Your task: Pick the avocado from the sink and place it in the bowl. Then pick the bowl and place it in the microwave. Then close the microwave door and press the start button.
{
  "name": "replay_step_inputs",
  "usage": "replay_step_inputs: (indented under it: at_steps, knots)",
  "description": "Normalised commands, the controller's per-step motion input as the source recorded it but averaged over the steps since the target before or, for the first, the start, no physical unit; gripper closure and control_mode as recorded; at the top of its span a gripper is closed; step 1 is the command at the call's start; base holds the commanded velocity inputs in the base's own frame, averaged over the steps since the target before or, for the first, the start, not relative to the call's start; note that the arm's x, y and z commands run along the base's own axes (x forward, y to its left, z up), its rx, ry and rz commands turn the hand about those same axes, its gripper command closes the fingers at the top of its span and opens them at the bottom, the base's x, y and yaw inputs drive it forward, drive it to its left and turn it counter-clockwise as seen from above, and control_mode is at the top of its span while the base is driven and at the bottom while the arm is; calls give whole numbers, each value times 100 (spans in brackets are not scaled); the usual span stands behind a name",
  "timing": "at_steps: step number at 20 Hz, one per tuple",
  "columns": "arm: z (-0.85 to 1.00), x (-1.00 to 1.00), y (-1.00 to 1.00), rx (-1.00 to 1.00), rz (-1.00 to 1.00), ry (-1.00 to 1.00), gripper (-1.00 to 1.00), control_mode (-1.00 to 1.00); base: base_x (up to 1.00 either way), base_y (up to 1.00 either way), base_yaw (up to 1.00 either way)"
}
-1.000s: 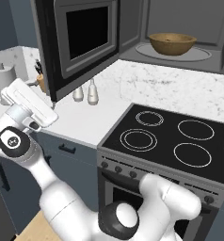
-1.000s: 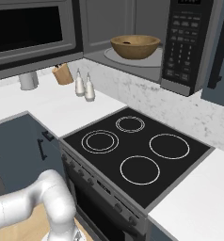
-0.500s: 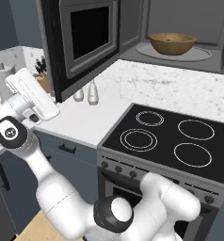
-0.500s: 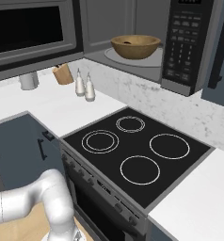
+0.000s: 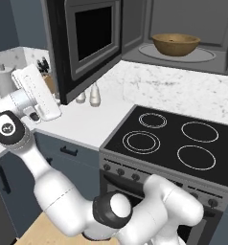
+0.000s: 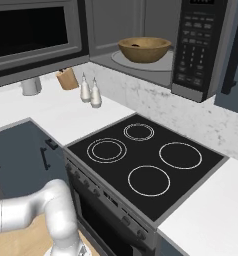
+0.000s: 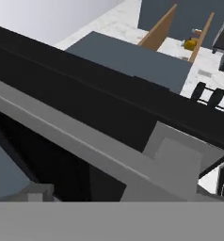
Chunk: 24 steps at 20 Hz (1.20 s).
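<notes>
The step in hand appears to be closing the microwave door (image 5: 89, 45), since the bowl (image 5: 176, 44) already rests on the round turntable plate (image 5: 180, 53) inside the microwave (image 6: 156, 47). A dark speck shows inside the bowl in the right base view; whether it is the avocado cannot be confirmed. To do this step well, the hand should make contact on the outer face of the door near its free edge, far from the hinge, and push along the door's arc toward the cavity with a steady sweep, so that the door does not bounce back open. The gripper (image 5: 34, 93) hangs out to the left over the white counter (image 5: 87, 119), just beside the swung-open door's outer edge. Its fingers are hidden in the base views, but they stand fully apart and hold nothing. The hand view looks closely along the dark door frame (image 7: 109, 101). The bowl lies well apart from the gripper, up and to the right, beyond the door.
</notes>
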Motion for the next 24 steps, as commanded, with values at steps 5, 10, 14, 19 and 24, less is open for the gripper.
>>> replay_step_inputs:
  at_steps: [5,10,14,19,24]
  knots:
    - [83,-24,-82,19,1,-24,-100,-100,0,0,0]
    - [42,-11,-98,20,0,-7,-100,-100,0,0,0]
    - [28,-4,-100,18,2,-4,-100,-100,0,0,0]
    - [54,-8,-100,12,3,-18,-100,-100,0,0,0]
    - [54,-7,-100,14,1,-19,-100,-100,0,0,0]
